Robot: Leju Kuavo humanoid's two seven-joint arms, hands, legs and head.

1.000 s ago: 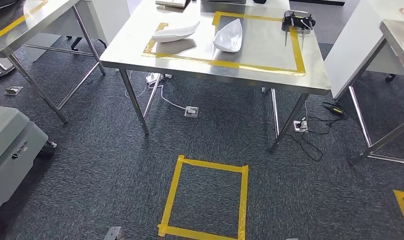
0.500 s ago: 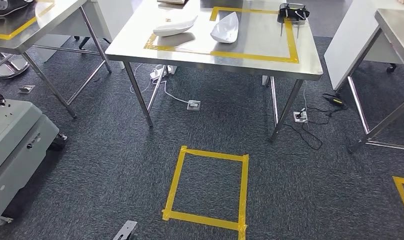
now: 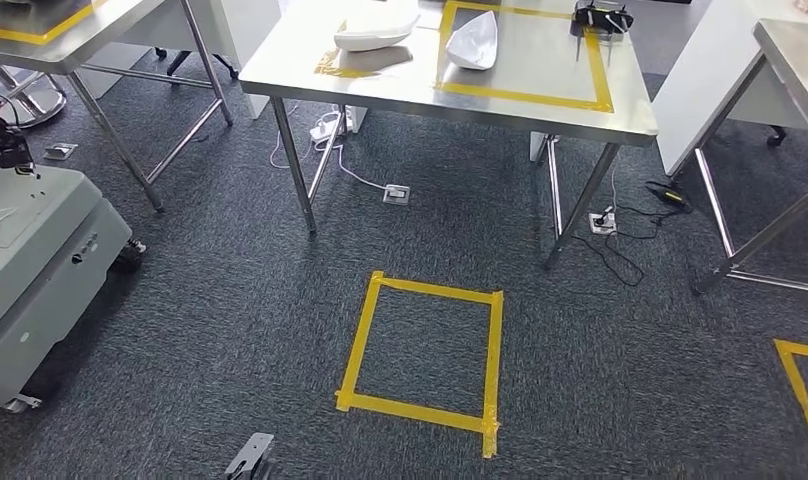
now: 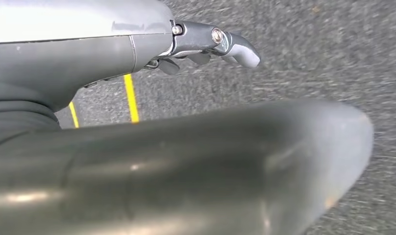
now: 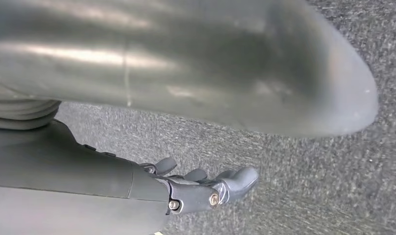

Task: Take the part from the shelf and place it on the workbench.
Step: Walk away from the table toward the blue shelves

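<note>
You see the steel workbench (image 3: 540,105) cut off by the head view's top edge, so its far side stays hidden, as does the top of the dark object (image 3: 600,15) on it. The grey cart (image 3: 30,270) runs off the left edge. In both wrist views, the left hand (image 4: 206,44) and right hand (image 5: 206,188) show only partly, carpet blurred behind; both are open and empty.
</note>
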